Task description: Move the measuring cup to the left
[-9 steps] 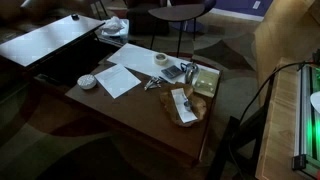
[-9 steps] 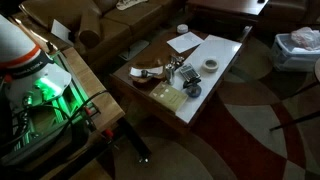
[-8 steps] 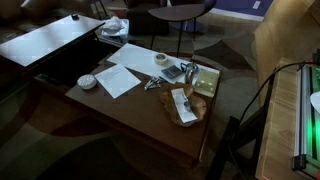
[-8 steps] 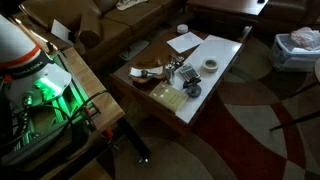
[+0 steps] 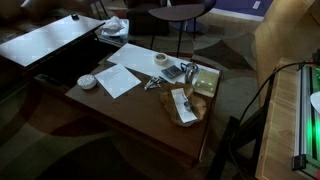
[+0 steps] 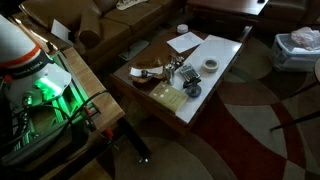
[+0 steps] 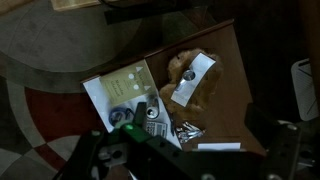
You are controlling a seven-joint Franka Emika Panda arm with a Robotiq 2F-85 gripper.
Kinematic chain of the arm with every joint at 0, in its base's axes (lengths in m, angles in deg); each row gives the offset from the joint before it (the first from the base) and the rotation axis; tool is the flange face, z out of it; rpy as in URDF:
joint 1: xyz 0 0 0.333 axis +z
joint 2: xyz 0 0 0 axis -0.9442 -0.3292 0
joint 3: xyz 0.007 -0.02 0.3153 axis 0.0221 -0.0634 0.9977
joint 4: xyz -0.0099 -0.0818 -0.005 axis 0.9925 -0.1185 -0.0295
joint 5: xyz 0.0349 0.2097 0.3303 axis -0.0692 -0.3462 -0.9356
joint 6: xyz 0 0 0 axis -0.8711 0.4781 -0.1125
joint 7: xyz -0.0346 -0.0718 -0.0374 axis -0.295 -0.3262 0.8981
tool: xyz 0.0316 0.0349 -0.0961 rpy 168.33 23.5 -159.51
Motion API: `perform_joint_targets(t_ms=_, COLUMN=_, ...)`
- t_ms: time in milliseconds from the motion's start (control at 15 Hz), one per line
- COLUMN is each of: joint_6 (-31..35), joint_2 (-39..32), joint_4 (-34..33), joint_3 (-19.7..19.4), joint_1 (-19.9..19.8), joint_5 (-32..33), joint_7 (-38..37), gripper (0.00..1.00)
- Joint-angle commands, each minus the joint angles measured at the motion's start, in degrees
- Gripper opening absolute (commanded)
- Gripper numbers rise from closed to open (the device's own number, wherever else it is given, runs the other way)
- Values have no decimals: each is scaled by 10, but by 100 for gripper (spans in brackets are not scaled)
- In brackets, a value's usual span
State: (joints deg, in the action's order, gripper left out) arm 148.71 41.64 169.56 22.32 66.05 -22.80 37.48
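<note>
The measuring cup (image 5: 152, 83) is a small silvery metal piece lying on a white paper strip in an irregular brown wooden bowl. It also shows in an exterior view (image 6: 176, 72) and in the wrist view (image 7: 186, 128). My gripper (image 7: 185, 160) shows only in the wrist view, as dark fingers at the lower left and lower right, set wide apart and empty. It hangs high above the table, well clear of the cup. Neither exterior view shows the gripper.
A round white dish (image 5: 88, 81), a pale tape ring (image 5: 161, 60), a calculator (image 5: 173, 72) and a pale printed sheet (image 5: 205, 82) share the table (image 5: 130, 115). A small round thing (image 7: 152, 112) stands by the calculator. A white-topped table (image 5: 50, 40) adjoins.
</note>
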Motion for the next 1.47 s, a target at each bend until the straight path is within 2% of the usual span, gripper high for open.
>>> perform_joint_targets(t_ms=0, joint_6=-1, joint_2=0, joint_4=-1, joint_3=1, joint_1=-1, joint_5=-1, joint_7=1, gripper=100)
perform_joint_targets(t_ms=267, joint_6=-1, joint_2=0, joint_4=-1, joint_3=1, joint_1=-1, joint_5=-1, joint_7=1, gripper=100)
perform_joint_targets(t_ms=467, joint_6=47, joint_2=-40, joint_4=4, joint_3=-1, joint_1=2, joint_5=-13, joint_7=-4, gripper=100)
perform_joint_targets(t_ms=800, joint_6=142, joint_2=-178, joint_4=2, joint_3=-2, joint_1=20, joint_5=-51, joint_7=9, gripper=100)
perform_joint_targets(t_ms=1067, joint_6=126, joint_2=-286, joint_4=-15, joint_3=-7, joint_1=47, joint_5=-119, joint_7=73, gripper=100)
perform_joint_targets(t_ms=1133, joint_6=137, joint_2=-233, joint_4=8, joint_3=4, joint_1=31, joint_5=-84, joint_7=37, gripper=100)
perform_joint_targets(t_ms=1267, joint_6=140, joint_2=-259, joint_4=3, joint_3=6, joint_1=33, joint_5=-88, joint_7=41, gripper=100)
perform_joint_targets(t_ms=1400, joint_6=140, joint_2=-253, joint_4=0, joint_3=5, joint_1=32, joint_5=-87, joint_7=41, gripper=100)
